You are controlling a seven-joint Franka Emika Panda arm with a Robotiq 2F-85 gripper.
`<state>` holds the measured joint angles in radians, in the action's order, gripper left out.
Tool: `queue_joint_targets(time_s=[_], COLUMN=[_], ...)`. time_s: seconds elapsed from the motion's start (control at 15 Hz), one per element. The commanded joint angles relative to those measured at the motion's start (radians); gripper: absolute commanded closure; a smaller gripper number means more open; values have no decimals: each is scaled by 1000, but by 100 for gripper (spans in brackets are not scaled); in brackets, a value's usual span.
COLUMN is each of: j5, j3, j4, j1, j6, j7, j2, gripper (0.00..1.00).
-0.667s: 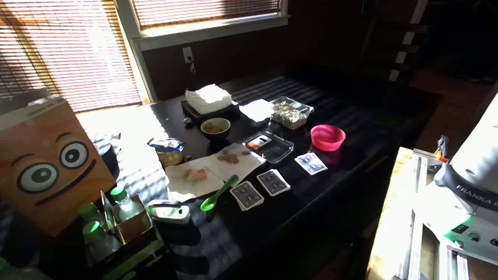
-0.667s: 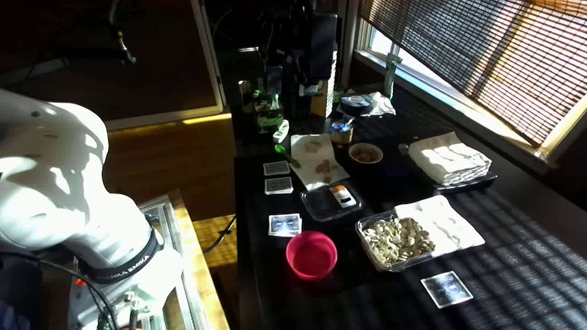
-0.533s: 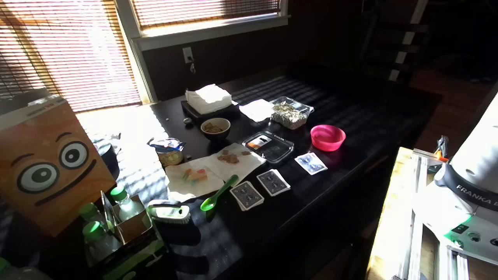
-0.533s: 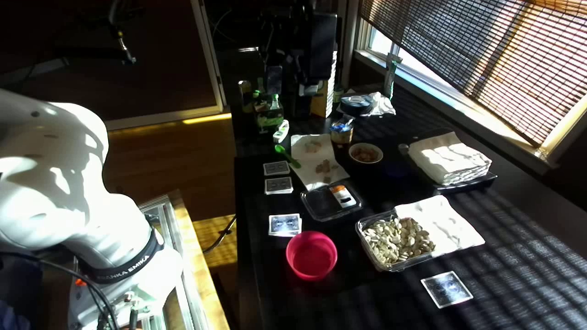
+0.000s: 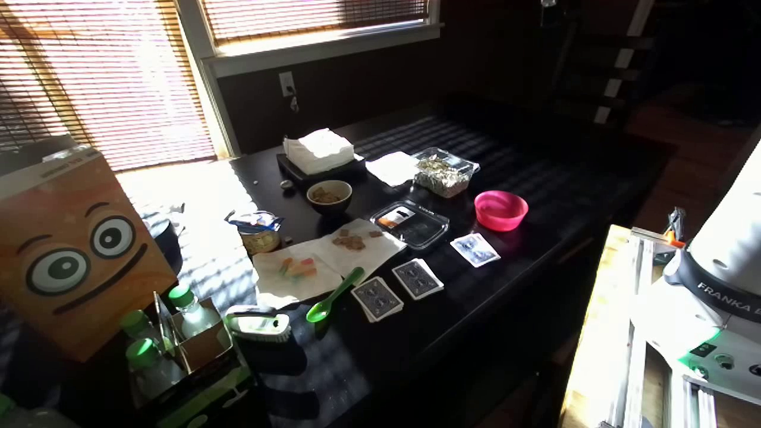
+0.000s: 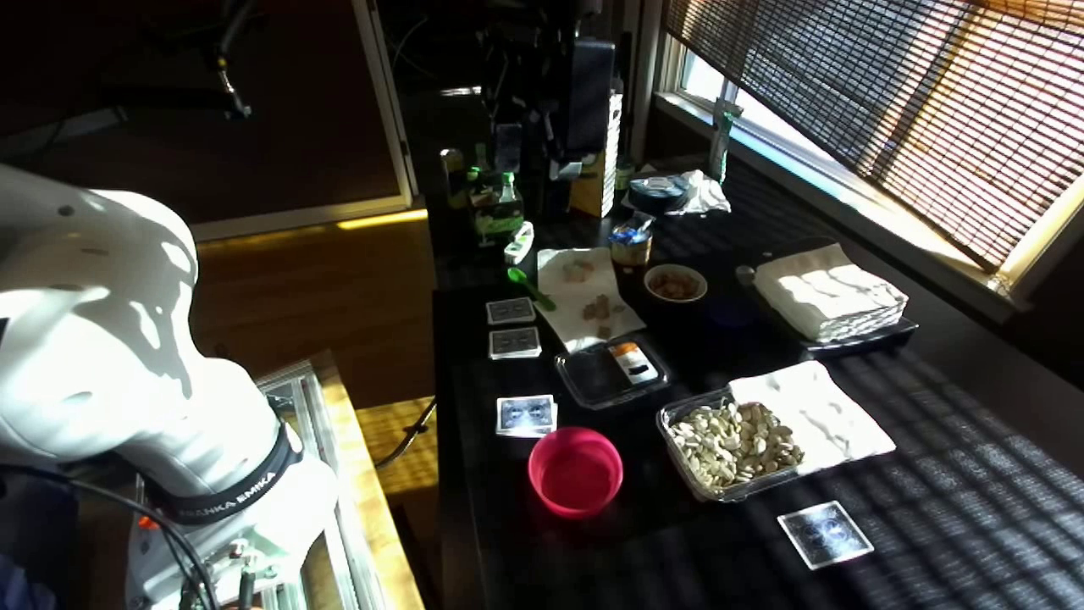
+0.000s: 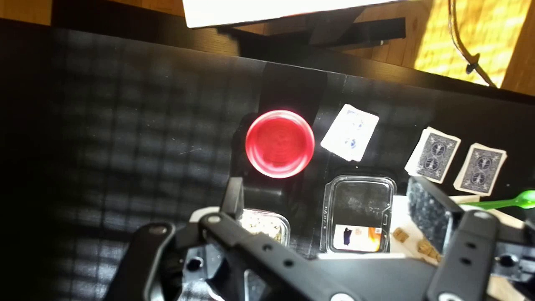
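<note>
My gripper is open and empty in the wrist view, its two fingers wide apart. In an exterior view it is a dark shape high above the table's far part. Between the fingers in the wrist view lies a clear plastic lid with a label. A pink bowl stands beyond the fingertips and looks empty; it shows in both exterior views. A clear tub of seeds is partly hidden behind one finger. Card stacks lie beside the bowl and lid.
White paper bears food pieces, beside a green spoon. A dark bowl, tin, napkin stack, brush, bottle carton and orange box stand around. A single card lies near the tub.
In an exterior view the dark gripper has shifted slightly downward and the arm's upper part has turned slightly. The things on the table have not moved.
</note>
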<state>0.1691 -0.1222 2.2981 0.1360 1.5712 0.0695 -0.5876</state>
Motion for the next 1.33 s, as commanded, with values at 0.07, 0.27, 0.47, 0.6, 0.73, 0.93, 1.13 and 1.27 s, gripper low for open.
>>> queue_joint_targets(time_s=[0.07, 0.27, 0.47, 0.6, 0.73, 0.93, 1.13, 1.27], j5=[-50, -15, 39, 45, 23, 24, 29, -18], j3=[92, 148, 166, 150, 139, 135, 128, 106], j4=[23, 10, -11, -13, 17, 2, -13, -29], j1=[-45, -31, 1, 4, -12, -9, 4, 6], j6=[257, 437, 522, 578, 571, 578, 586, 598], j7=[-210, -388, -583, -639, -595, -611, -650, -644], j2=[136, 257, 369, 410, 383, 407, 438, 482], gripper=[0, 0, 0, 0, 0, 0, 0, 0])
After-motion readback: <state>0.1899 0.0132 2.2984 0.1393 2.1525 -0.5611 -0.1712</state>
